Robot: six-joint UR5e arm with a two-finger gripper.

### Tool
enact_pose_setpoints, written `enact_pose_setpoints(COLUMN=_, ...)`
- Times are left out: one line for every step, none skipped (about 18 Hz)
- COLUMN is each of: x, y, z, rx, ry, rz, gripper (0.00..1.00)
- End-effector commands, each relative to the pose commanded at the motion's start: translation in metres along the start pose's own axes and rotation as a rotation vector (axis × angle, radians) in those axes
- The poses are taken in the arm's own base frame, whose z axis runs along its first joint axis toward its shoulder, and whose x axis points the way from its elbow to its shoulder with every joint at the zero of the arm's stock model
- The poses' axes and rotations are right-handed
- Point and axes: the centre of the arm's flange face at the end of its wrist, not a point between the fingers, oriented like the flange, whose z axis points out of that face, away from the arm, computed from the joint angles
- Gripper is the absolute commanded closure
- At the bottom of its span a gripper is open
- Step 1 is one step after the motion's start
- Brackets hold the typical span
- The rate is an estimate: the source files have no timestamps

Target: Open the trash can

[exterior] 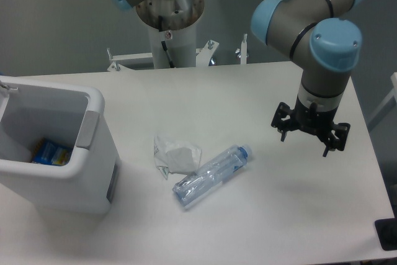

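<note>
Trash can (59, 153) sitting near left on table (260, 91), top gaping open, blue packet (51, 151) showing inside; opening looking done. Gripper (309, 141) hanging over right side, well apart from can, fingers spread, holding nothing. Bottle (211, 175) and crumpled wrapper (175, 154) lying between.

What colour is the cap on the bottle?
Blue. The bottle is clear, and its cap shows best in the fixed camera view.
</note>
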Motion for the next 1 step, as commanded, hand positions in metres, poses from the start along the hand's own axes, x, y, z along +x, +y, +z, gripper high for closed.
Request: enact_pose_setpoints(x=0.0008, y=0.0002, z=0.003, rx=-0.002, ry=0.004, rz=0.0, gripper=0.0)
